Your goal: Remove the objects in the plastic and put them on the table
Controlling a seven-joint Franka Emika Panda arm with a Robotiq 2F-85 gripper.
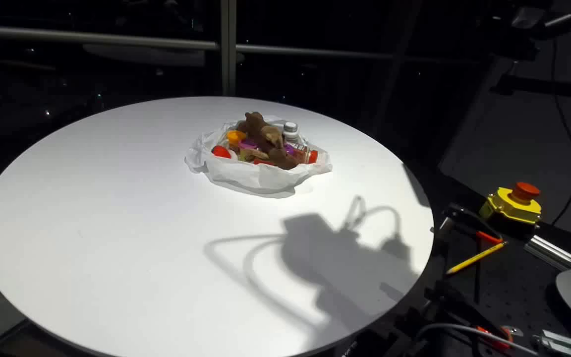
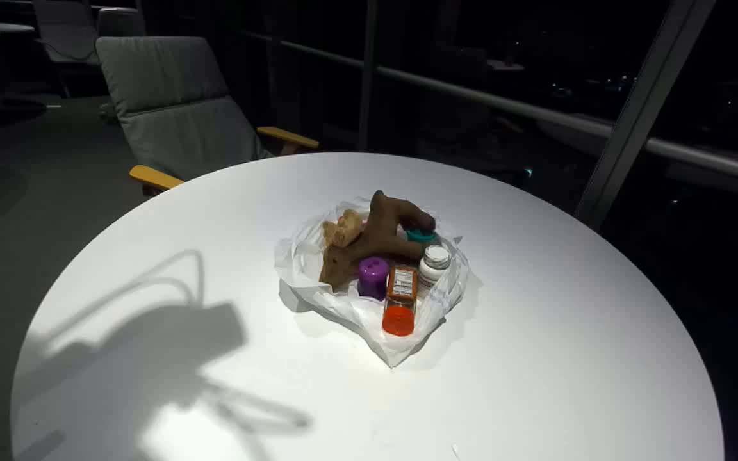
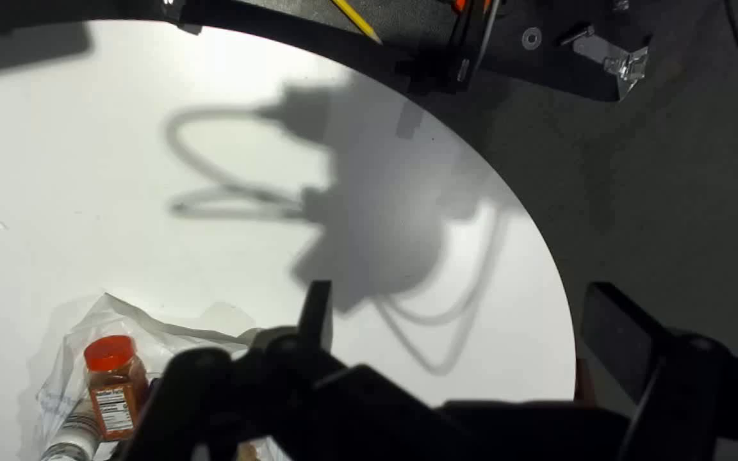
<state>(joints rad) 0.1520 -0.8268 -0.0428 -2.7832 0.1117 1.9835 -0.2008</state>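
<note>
Wrist view, nearest the lens: gripper (image 3: 462, 310), lower half of frame, jaws spread wide, nothing between them. One finger (image 3: 319, 314) shows against the white table (image 3: 87, 224), its opposite against the dark floor (image 3: 651, 211) past the rim. Pose judged: held high and off to the side of the load. One exterior view has the gripper in frame, dimly, upper right; the other, only the arm's shadow (image 2: 164, 346), lower half.

Lower left of the wrist view: red-capped jar (image 3: 113, 390), lying in the plastic bag (image 3: 154, 339), partly hidden by the gripper.

In an exterior view, bag mid-frame, objects in it. Front to back: the jar, probably stiff, smooth, fairly heavy; grip its sides behind the cap. Purple tub (image 2: 374, 278) beside it: likely rigid, slick, light; take across the lid. White bottle (image 2: 434, 266), to the right: hard, maybe slippery; pinch the body. Brown plush animal (image 2: 380, 230), sprawled behind: soft, light, not fragile; seize the highest hump, clear of film. Tan piece (image 2: 342, 229) at its left, likely soft too. Film looks thin; could come up with a low grip.

Far, upper left: grey chair (image 2: 170, 109).
</note>
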